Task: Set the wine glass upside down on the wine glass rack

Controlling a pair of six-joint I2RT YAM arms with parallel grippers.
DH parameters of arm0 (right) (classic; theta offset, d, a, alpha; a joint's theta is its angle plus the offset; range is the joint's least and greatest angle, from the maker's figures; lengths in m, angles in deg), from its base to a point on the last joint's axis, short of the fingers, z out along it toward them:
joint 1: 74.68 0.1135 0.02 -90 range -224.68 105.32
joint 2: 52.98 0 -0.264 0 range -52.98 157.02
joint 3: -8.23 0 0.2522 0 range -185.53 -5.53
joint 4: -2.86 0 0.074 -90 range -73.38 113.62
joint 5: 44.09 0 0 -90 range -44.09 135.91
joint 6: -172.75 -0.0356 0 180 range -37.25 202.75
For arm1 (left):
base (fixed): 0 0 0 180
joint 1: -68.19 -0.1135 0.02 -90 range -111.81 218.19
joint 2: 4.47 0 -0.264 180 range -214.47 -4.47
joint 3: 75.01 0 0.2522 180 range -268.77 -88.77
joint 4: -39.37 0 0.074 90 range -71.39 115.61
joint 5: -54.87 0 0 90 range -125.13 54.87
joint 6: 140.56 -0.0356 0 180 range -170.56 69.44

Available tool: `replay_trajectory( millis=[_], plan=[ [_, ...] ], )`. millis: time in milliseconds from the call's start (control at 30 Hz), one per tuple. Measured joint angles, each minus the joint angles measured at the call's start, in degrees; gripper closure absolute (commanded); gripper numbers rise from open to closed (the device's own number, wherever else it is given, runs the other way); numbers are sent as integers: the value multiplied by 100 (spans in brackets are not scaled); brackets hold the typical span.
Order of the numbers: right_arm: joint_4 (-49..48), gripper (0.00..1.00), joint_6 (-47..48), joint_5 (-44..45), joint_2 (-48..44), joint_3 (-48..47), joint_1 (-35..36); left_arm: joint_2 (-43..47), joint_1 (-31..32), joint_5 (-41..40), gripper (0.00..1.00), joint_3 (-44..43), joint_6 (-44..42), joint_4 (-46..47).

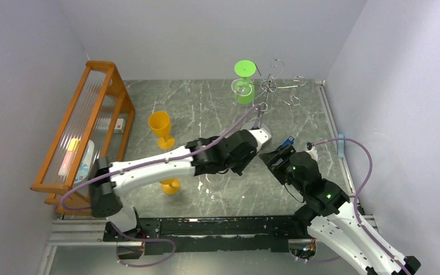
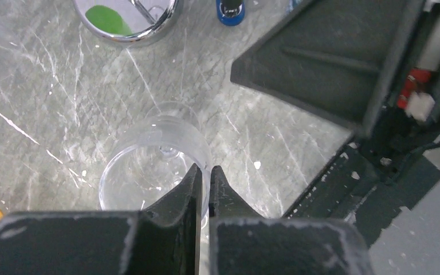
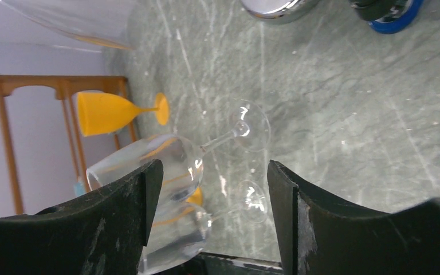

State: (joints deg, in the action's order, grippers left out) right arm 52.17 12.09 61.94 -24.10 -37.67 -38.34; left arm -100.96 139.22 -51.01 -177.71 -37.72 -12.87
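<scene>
A clear wine glass [image 2: 143,172] stands upright on the marble table. My left gripper [image 2: 204,169] is shut on its rim from above, one finger inside the bowl and one outside. In the top view the glass [image 1: 212,188] shows faintly below the left gripper [image 1: 215,172]. The chrome wine glass rack [image 1: 272,86] stands at the back with a green glass [image 1: 244,80] and a clear glass [image 1: 240,87] hanging on it. Its mirrored base [image 2: 149,34] is close behind the held glass. My right gripper [image 3: 215,166] is open and empty, facing the clear glass [image 3: 149,166] from the right.
Two orange glasses [image 1: 160,129] [image 1: 171,186] stand left of centre. An orange wooden slatted rack [image 1: 86,126] lines the left wall. A blue-tipped object [image 1: 287,140] lies by the right gripper [image 1: 278,154]. A second clear glass shape [image 3: 177,229] shows nearer the front edge.
</scene>
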Motion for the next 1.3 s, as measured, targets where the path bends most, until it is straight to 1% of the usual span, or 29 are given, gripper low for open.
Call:
replay_trajectory(
  millis=[100, 167, 233, 267, 300, 400, 467, 600, 667, 733, 833, 933, 1067, 1233, 1300],
  plan=[
    [-164, 29, -293, -85, -81, 0, 0, 669, 7, 90, 95, 586, -2, 514],
    [-229, 31, -616, -153, -85, 0, 0, 1204, 24, 140, 95, 1097, -4, 1032],
    [-249, 35, -979, -192, -114, 2, 0, 1668, 57, 186, 95, 1609, -20, 1609],
    [-280, 39, -1252, -221, -166, 11, 0, 1954, 90, 203, 95, 1982, -39, 2048],
    [-323, 43, -1443, -232, -223, 35, 0, 2116, 111, 212, 95, 2179, -57, 2277],
    [-597, 46, -1971, -258, -474, 203, 0, 2638, 188, 251, 95, 3062, -179, 3493],
    [-817, 47, -2208, -280, -509, 269, 0, 2852, 208, 267, 95, 3530, -278, 4175],
    [-1130, 49, -2409, -413, -179, 212, 0, 2997, 223, 262, 95, 4111, -459, 5346],
    [-1172, 52, -2468, -485, 4, 153, 0, 3045, 232, 262, 95, 4301, -520, 5796],
    [-1196, 58, -2522, -522, 103, 127, 0, 3110, 234, 260, 95, 4489, -577, 6260],
    [-1285, 64, -2627, -581, 166, 127, 0, 3158, 234, 258, 95, 4651, -625, 6754],
    [-1530, 65, -2723, -647, 264, 127, 0, 3189, 234, 256, 95, 4795, -702, 7036],
    [-1816, 66, -2824, -752, 468, 129, 0, 3250, 232, 254, 95, 4942, -800, 7178],
    [-2111, 66, -2949, -841, 485, 142, 0, 3307, 249, 306, 95, 5045, -798, 7381],
    [-2208, 71, -2986, -890, 485, 160, 0, 3309, 254, 319, 95, 5064, -796, 7449]
  ],
)
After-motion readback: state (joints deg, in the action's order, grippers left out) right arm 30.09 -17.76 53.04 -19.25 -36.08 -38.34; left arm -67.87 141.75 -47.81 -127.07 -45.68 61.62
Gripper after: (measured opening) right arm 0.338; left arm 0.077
